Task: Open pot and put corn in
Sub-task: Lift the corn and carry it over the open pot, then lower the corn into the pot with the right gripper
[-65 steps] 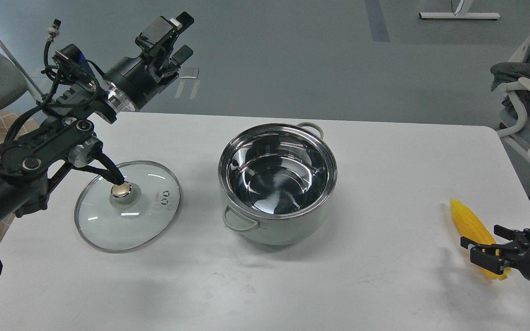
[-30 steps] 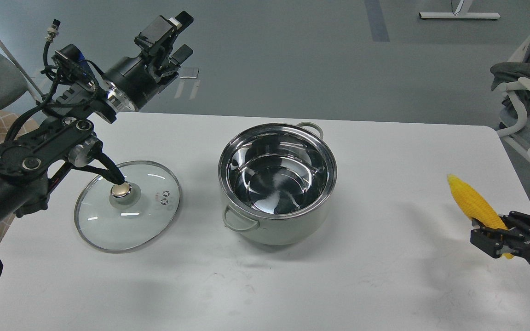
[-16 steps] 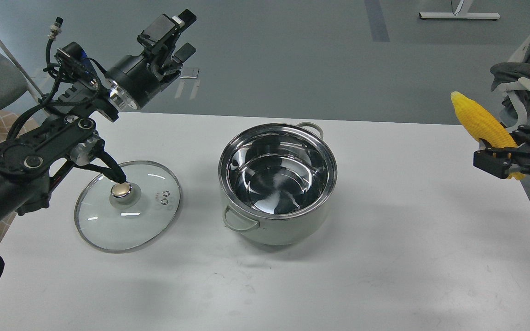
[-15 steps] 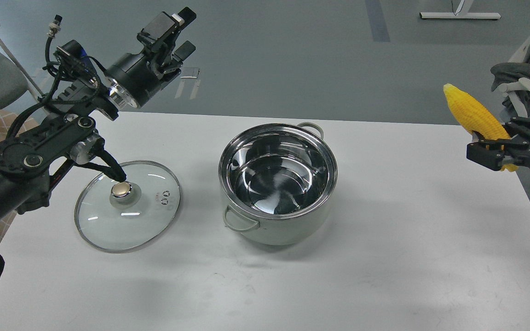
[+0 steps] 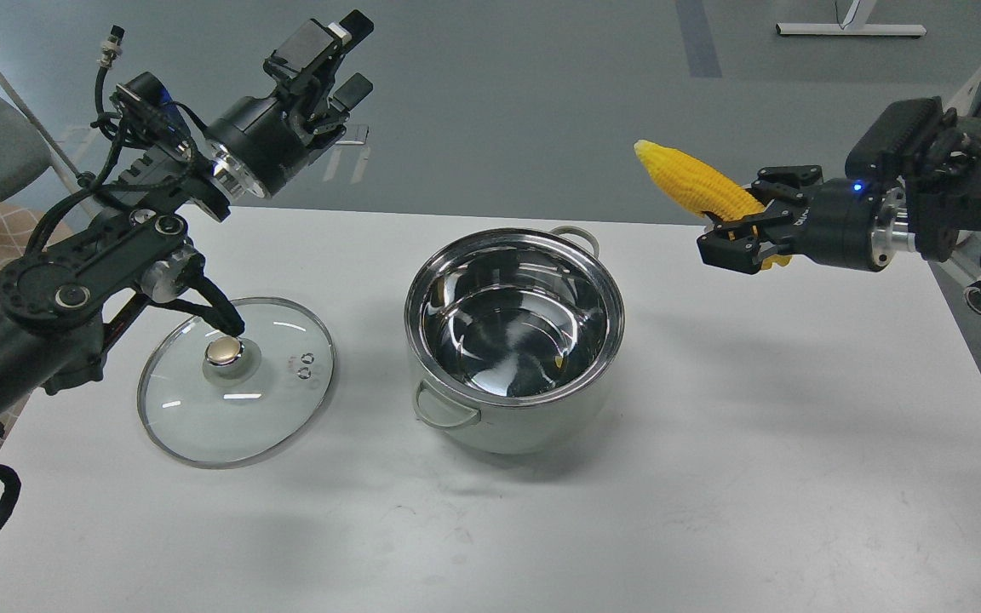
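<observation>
Head view, only one you get: the pot (image 5: 514, 340) sits open mid-desk (image 5: 712, 477), steel inside bare apart from a small yellow glint that I'd say is just a reflection. Its glass lid (image 5: 235, 379) lies flat on the desk well to the left, knob up, so the opening part looks done to me.

Your right pincer (image 5: 742, 243) is clamped on the thick end of the corn (image 5: 695, 183), holding it up in the air to the right of the pot and clear of the rim. The pointed tip aims up and left, toward the pot side.

Your left pincer (image 5: 341, 55) is parked high over the far left corner with its fingers spread and nothing in them, well out of the way. Leave it there.

For the step you're on, I'd carry the corn further left until it's over the middle of the opening, tip it down so the point leads in, and lower before letting go. The cob looks about as long as the pot is wide, so drop it flat and it may bridge the rim or bounce out
</observation>
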`<state>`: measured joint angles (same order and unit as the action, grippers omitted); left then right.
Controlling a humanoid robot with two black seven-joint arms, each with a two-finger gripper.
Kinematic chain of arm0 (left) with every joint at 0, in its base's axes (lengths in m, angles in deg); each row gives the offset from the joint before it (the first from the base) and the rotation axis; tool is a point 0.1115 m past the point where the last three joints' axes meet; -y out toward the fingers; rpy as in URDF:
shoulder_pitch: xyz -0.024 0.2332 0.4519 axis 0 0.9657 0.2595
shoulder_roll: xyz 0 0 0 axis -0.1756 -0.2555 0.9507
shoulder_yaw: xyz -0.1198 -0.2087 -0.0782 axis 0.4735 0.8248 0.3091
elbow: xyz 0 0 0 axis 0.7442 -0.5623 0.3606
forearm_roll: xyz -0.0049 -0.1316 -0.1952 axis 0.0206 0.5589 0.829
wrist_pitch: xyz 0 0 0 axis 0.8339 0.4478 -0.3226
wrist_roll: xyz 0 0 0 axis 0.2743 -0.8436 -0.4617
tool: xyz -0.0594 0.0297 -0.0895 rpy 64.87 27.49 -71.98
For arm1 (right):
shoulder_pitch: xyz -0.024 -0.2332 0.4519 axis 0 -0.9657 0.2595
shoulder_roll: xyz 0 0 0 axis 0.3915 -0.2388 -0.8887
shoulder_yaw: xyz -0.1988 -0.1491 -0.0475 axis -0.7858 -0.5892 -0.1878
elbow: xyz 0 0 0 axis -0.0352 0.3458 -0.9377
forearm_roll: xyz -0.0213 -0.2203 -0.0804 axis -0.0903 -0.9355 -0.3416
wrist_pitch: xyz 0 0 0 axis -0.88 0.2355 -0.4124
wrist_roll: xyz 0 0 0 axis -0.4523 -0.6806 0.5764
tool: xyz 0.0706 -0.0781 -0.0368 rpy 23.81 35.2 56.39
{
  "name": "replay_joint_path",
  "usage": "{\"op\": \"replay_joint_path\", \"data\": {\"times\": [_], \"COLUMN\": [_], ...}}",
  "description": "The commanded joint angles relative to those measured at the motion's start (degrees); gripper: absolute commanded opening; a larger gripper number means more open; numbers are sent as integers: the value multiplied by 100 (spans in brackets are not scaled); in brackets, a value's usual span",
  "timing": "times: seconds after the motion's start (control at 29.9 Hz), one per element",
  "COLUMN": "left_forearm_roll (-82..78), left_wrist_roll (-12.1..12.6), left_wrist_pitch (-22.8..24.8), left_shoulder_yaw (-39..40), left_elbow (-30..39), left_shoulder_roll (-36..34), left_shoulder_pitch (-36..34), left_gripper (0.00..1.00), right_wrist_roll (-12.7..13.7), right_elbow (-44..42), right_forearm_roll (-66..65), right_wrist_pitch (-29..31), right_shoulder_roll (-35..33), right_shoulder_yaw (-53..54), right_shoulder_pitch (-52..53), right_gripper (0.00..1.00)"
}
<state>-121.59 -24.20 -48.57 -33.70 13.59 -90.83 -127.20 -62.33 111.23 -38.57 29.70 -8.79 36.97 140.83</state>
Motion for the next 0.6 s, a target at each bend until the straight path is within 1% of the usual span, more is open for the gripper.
{"op": "replay_joint_path", "data": {"times": [0.0,0.17,0.47,0.57], "left_forearm_roll": [-2,-2,7,7], "left_wrist_roll": [0,0,0,0], "left_wrist_pitch": [-16,-16,-16,-16], "left_shoulder_yaw": [-4,-4,5,5], "left_elbow": [-1,-1,-1,-1], "left_shoulder_roll": [57,66,66,75], "left_shoulder_pitch": [3,-5,-58,-93], "left_gripper": [97,97,97,97], "right_wrist_roll": [0,0,0,0], "right_elbow": [3,-32,-480,-604], "right_forearm_roll": [124,221,651,784], "right_wrist_pitch": [-1,0,8,-1], "right_shoulder_roll": [321,910,1929,2133], "right_shoulder_yaw": [-383,-998,-1597,-1685], "right_shoulder_pitch": [258,654,945,963], "right_gripper": [15,15,17,17]}}
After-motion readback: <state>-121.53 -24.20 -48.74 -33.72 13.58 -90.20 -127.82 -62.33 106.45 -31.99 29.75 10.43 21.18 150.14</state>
